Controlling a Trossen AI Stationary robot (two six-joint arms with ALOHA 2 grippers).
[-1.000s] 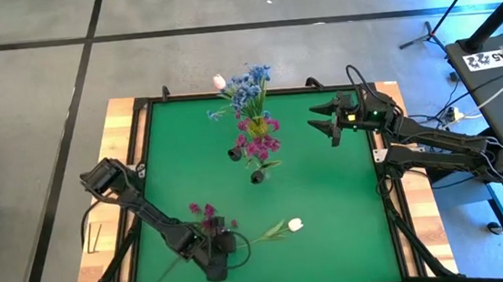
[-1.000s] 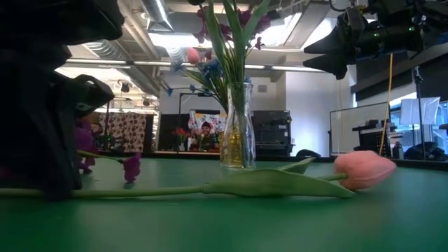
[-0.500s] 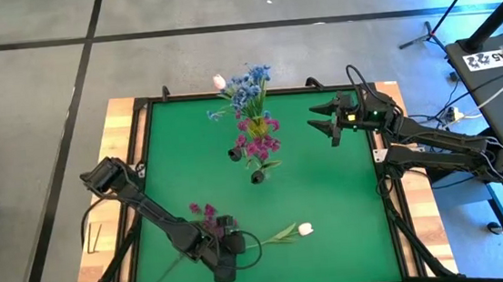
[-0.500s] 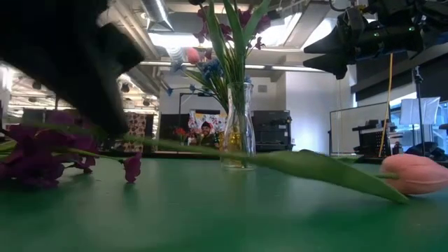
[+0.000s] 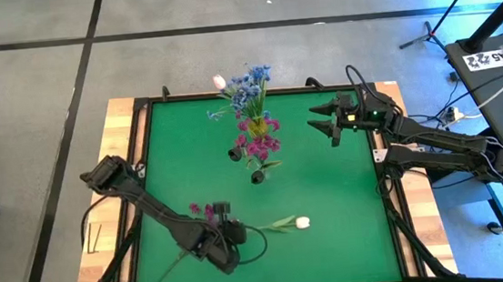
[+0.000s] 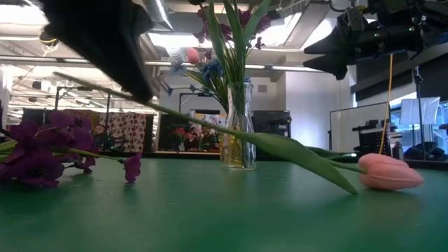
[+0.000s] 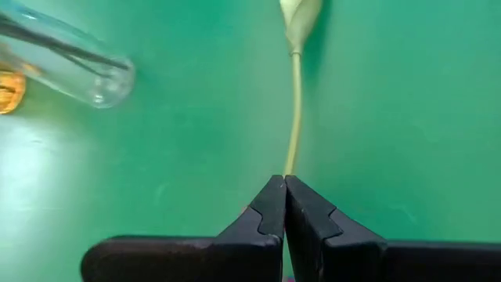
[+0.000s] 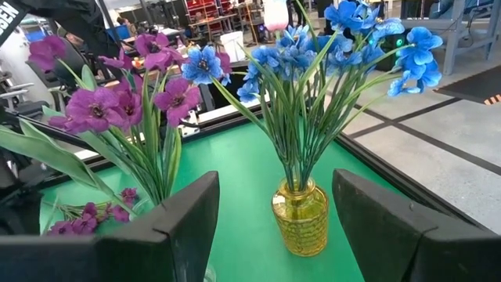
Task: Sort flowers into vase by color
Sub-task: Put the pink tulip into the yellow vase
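L gripper (image 7: 284,196), near table's front edge, clamps tulip (image 5: 288,223) stem end, stem running right to bud; vases centre-back; R gripper (image 5: 330,123) open, idle.

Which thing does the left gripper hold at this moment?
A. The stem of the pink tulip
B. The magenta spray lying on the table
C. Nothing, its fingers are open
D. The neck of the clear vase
A. In the left wrist view the left gripper is shut on the tulip stem, and the low view shows the stem raised at that end.
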